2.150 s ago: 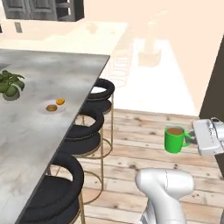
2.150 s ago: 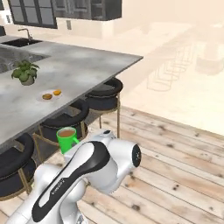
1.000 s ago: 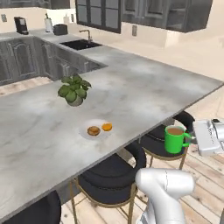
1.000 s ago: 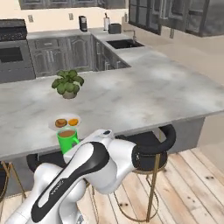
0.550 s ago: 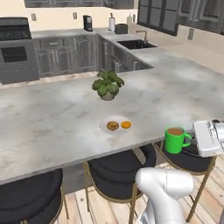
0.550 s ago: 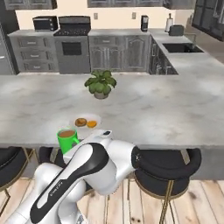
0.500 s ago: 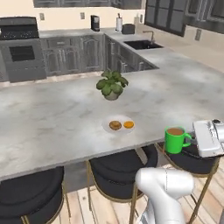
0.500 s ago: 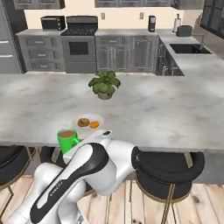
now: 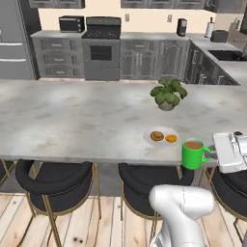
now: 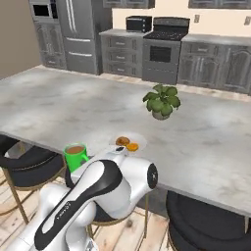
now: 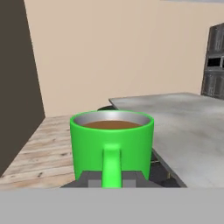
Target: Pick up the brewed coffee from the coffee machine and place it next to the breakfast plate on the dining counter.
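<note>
tool (image 11: 112,178): closed on the brewed coffee's handle, fingers either side of it, held off the table's near edge
brewed coffee (image 9: 193,154): upright in the tool, brown liquid near the rim, in the air above a black stool (image 9: 144,181)
breakfast plate (image 9: 163,137): on the table (image 9: 72,120), near its front edge, just beyond the mug
potted plant (image 9: 167,94): on the table behind the plate

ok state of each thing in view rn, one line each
brewed coffee: upright, full of brown liquid, held in the air by its handle, off the counter edge
gripper: jaws shut on the mug handle
breakfast plate: flat on the dining counter, two food pieces on it
potted plant: upright on the counter
</note>
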